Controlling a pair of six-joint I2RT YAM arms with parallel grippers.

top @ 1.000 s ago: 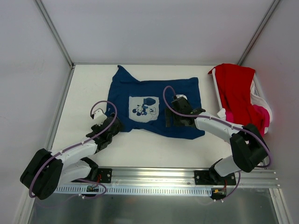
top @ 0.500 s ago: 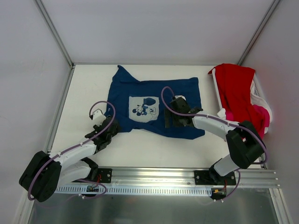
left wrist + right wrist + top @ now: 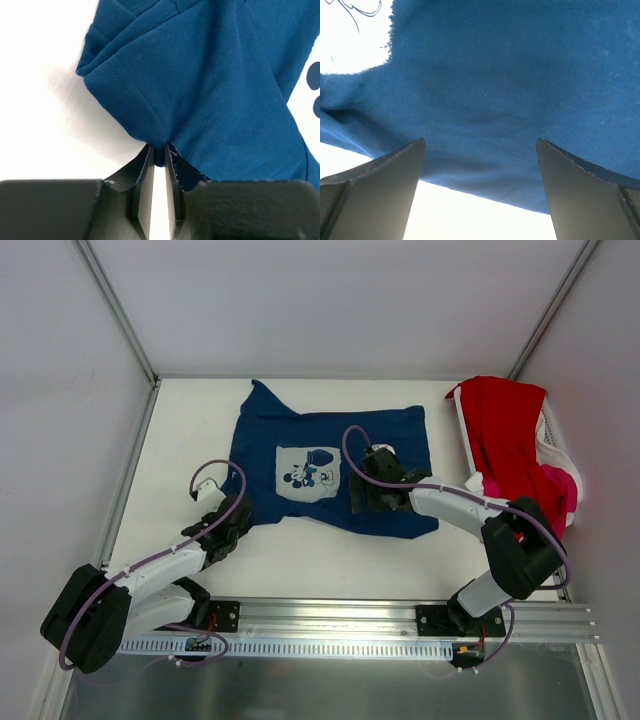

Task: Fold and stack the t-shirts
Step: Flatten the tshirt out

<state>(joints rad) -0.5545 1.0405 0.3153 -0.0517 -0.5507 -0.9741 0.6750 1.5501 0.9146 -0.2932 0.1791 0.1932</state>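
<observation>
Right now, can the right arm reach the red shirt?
Probably yes. The red shirt drapes over the basket on that arm's side, nothing lies between, and the right gripper is open and empty.

3 t-shirts counted: 1 navy t-shirt (image 3: 390, 450) flat on the tabletop (image 3: 190, 430), plus 1 red t-shirt (image 3: 505, 435) and 1 pink t-shirt (image 3: 564, 483), both at the basket. 1 white basket (image 3: 553, 440). 1 pale square print (image 3: 308, 473) on the navy chest. 2 arms: 1 left arm (image 3: 160, 565), 1 right arm (image 3: 460, 508). 2 purple cables (image 3: 216, 464), 1 per arm. 1 tabletop.
</observation>
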